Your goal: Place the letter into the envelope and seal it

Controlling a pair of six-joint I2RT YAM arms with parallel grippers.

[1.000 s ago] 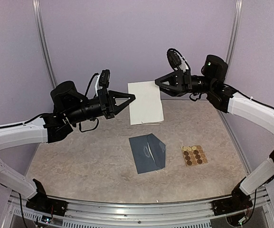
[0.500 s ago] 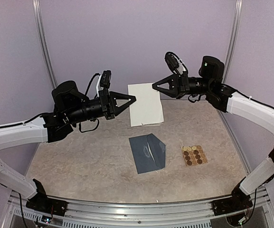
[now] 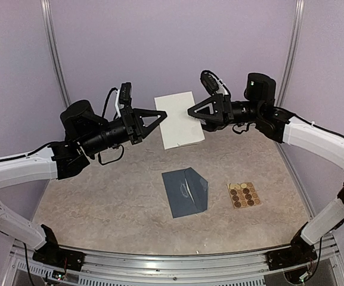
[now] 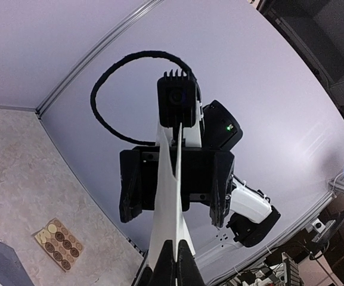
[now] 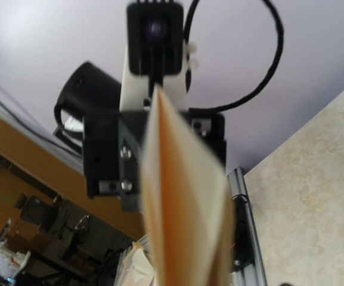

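The left end effector (image 3: 163, 114) is clenched on the left edge of the letter (image 3: 177, 122), which is held aloft above the table's (image 3: 100, 196) far edge. The right end effector (image 3: 190, 113) is spread, with the letter's right edge between its jaws. The envelope (image 3: 185, 192) is laid mid-table with open room to its left, and a sticker sheet (image 3: 244, 195) is set near it toward the right edge.

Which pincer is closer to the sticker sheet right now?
Right. The right pincer hangs above and behind the sticker sheet, at the right edge of the letter; the left pincer grips its left edge, farther over.
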